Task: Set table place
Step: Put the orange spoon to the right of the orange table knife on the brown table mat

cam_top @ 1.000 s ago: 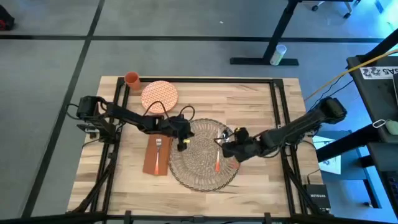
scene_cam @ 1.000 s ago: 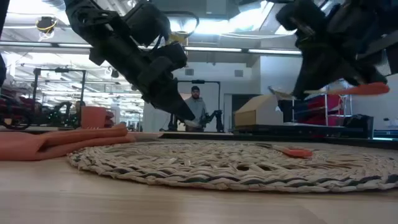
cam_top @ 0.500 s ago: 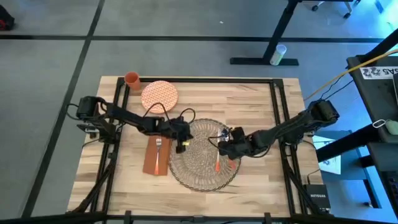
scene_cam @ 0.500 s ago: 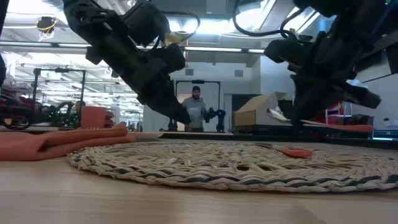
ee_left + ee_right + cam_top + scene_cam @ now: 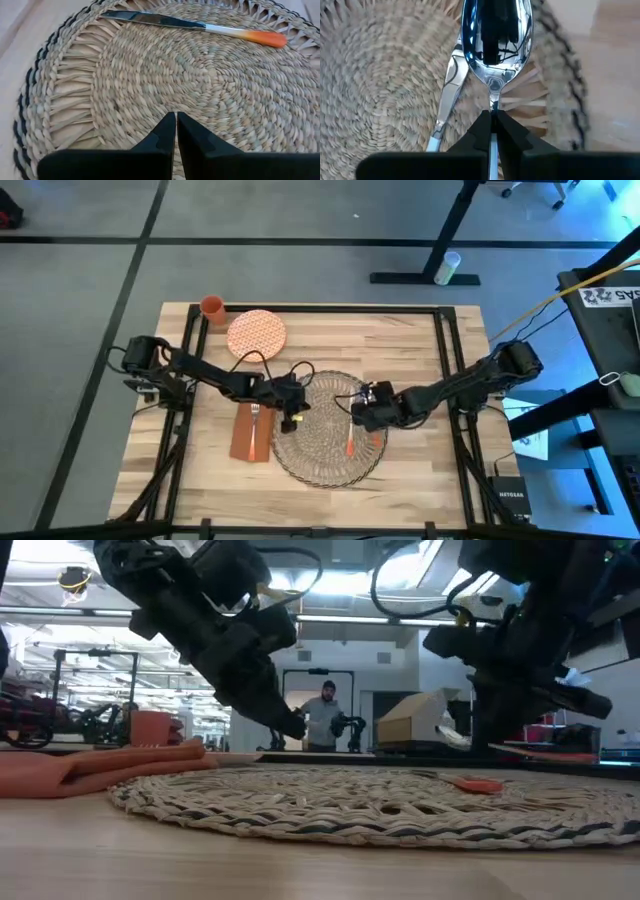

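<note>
Wooden-plank desk (image 5: 400, 350) carries the woven straw placemat (image 5: 322, 455) at centre-front, with a rust-orange napkin (image 5: 243, 435) and fork (image 5: 254, 417) just beside its left edge and an orange-patterned plate (image 5: 257, 332) and orange cup (image 5: 212, 306) toward the far left corner. Left hand (image 5: 176, 125) sits low over the mat's left part, fingers together, holding nothing. Right hand (image 5: 491, 122) over the mat's right part is clamped on a spoon (image 5: 495, 37) stem, bowl out front, with an orange-handled knife (image 5: 200, 26) lying on the mat beside it.
</note>
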